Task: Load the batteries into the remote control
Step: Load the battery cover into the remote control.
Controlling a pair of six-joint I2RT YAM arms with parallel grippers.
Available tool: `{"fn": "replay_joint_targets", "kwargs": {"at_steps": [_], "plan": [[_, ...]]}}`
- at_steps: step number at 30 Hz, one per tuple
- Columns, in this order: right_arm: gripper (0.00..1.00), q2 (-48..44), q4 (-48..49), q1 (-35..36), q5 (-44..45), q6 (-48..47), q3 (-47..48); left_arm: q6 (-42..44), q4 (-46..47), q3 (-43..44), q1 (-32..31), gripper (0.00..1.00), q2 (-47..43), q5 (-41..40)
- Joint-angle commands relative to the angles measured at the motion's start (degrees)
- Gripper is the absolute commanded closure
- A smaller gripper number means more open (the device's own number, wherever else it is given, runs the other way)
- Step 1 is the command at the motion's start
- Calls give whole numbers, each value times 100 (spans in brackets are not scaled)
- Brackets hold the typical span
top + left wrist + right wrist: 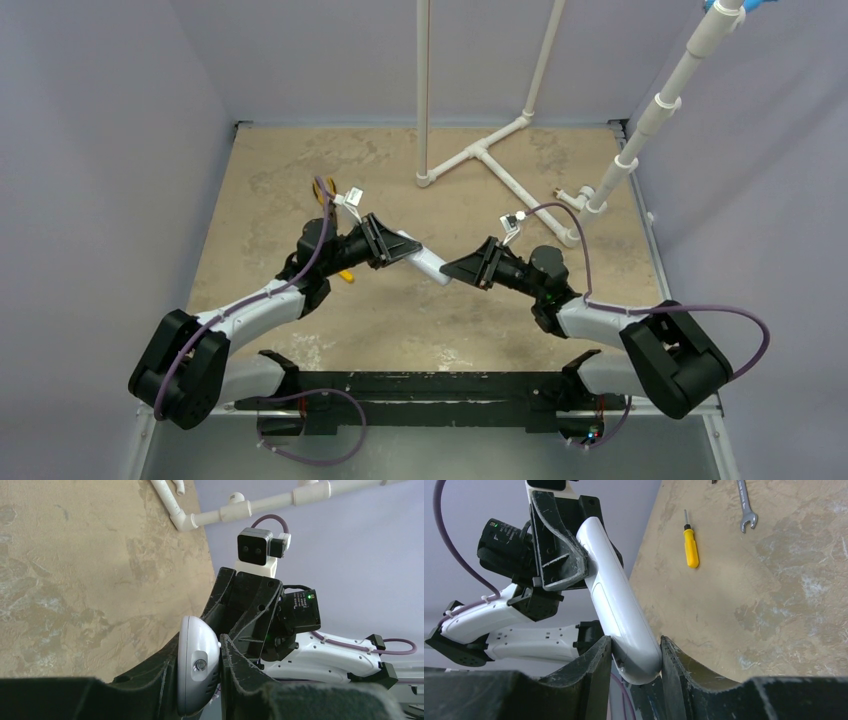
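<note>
Remote control [425,260] | left jaws clamped on one end | right jaws pinching other end

A mottled tan table [300,170] sits between pale lilac walls [100,150]. White pipes [485,150] stand as a frame on its far half, one jointed length leaning at the far right. A yellow screwdriver [691,547] lies flat near a silver wrench [746,507], not touching it. A dark scrap beside the wrench is perhaps another tool.
</note>
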Motion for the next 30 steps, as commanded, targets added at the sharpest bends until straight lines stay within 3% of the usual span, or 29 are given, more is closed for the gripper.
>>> {"fn": "replay_joint_targets", "kwargs": {"at_steps": [1,6,7,11,15,19,27,30], "plan": [[72,35,362,65,-70,-11,227,-1,311,197,-29,100,-68,33],[77,48,378,83,-43,-21,227,0,296,189,-27,100,-100,29],[74,43,386,83,-43,-28,225,0,294,189,-29,100,-108,30],[43,2,486,76,-6,-21,206,1,279,185,-29,100,-135,10],[30,-1,711,83,50,95,151,0,252,174,-29,100,-171,13],[29,286,1354,82,84,455,107,-6,232,177,-29,100,-231,4],[32,1634,3583,112,121,1626,156,-26,226,225,-29,100,-270,-13],[34,1880,3642,228,107,1649,310,-26,228,242,-29,100,-269,-39]]}}
